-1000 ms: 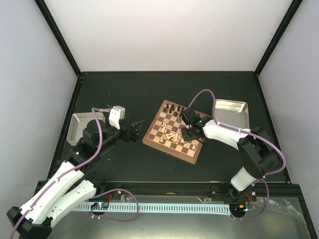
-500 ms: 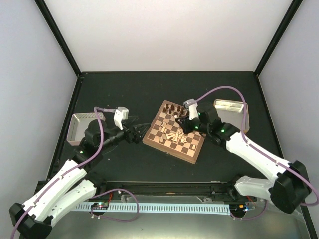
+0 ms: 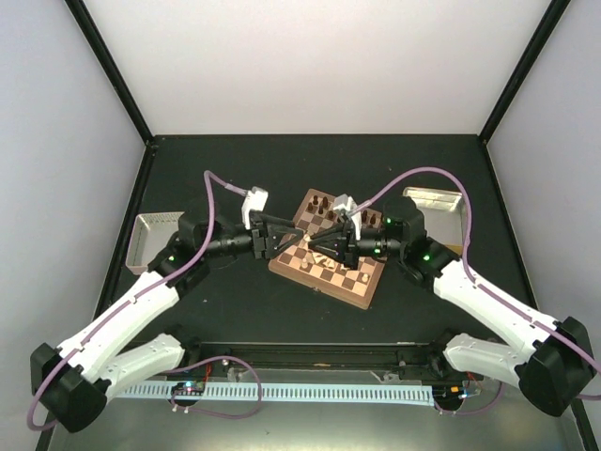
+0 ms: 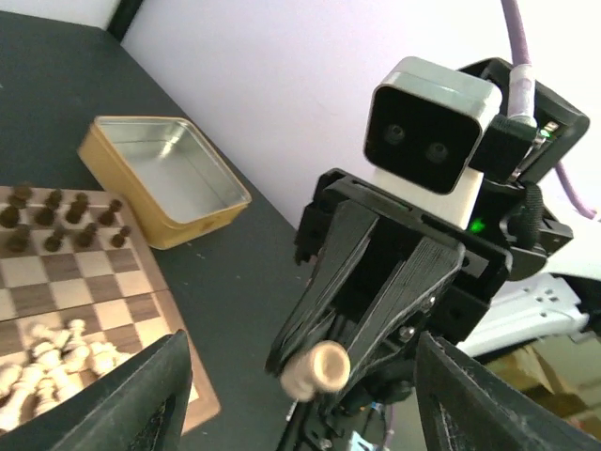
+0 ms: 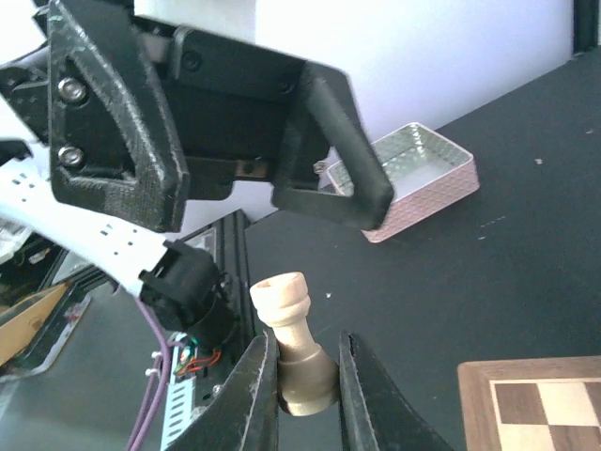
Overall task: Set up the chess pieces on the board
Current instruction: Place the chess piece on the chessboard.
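Top external view: both arms stretch inward over the square checkered wooden board (image 3: pixel 362 280) on the black desk (image 3: pixel 225 291), with rectangular silver metal trays (image 3: pixel 148 235) on either side. The right gripper (image 5: pixel 308 371) clamps a pale cream wooden chess piece (image 5: pixel 289 343) by its base, held in the air. The left gripper (image 3: pixel 280 241) faces it, jaws spread.

**Two-arm manipulator.** White moulded shells are covering the long links of the left arm (image 3: pixel 122 319) and the right arm (image 3: pixel 488 301), while black housings are forming the joints between them. A purple cable (image 4: pixel 514 23) is running along each arm to its wrist. A pale grey camera block (image 4: pixel 427 127), black-faced with two dark lenses, is capping the right wrist, and a green light (image 4: pixel 479 225) is glowing beside it. Black ribbed fingers are making up the right gripper (image 4: pixel 305 371). Silver screws (image 5: pixel 68 89) are showing on the black left gripper (image 3: pixel 286 241).
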Robot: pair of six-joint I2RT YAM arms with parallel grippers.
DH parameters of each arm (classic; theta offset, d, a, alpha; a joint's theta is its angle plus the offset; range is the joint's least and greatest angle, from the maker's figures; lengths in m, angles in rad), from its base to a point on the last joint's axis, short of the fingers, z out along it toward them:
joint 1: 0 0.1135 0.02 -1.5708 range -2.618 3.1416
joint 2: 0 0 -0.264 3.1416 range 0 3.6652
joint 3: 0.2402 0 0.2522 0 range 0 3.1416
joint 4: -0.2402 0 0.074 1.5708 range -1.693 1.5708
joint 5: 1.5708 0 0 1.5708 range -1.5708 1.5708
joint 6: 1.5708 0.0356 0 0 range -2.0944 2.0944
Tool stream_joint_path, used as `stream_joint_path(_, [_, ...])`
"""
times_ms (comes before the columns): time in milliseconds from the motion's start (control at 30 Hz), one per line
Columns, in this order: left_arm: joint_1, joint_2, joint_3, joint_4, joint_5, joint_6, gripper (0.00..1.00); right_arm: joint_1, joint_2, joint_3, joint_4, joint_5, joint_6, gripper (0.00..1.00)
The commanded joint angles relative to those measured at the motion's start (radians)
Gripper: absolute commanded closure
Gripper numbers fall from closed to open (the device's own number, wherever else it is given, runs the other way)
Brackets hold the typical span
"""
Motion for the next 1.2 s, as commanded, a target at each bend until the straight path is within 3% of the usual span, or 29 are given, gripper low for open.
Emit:
stream_joint_path(0, [0.002, 0.057, 0.064, 0.028, 0.157, -0.029, 0.37, 0.018, 0.024, 0.036, -0.045, -0.076, -0.073, 0.94])
stream_joint_path(533, [-0.004, 0.147, 0.068, -0.033, 0.222, 0.025, 0.65, 0.021, 0.066, 0.057, -0.084, -0.016, -0.07, 0.94])
stream_joint_path(667, [-0.006, 0.165, 0.075, -0.058, 0.24, 0.045, 0.66, 0.022, 0.066, 0.059, -0.084, -0.004, -0.068, 0.93])
stream_joint_path(967, [-0.006, 0.165, 0.075, -0.073, 0.214, 0.079, 0.88, 0.022, 0.073, 0.053, -0.092, 0.002, -0.074, 0.92])
stream_joint_path(1033, [-0.007, 0.161, 0.075, -0.078, 0.191, 0.09, 0.91, 0.021, 0.072, 0.054, -0.103, 0.022, -0.065, 0.89])
stream_joint_path(1167, [-0.007, 0.14, 0.073, -0.119, 0.1, 0.124, 0.92, 0.022, 0.067, 0.056, -0.137, 0.077, -0.061, 0.65])
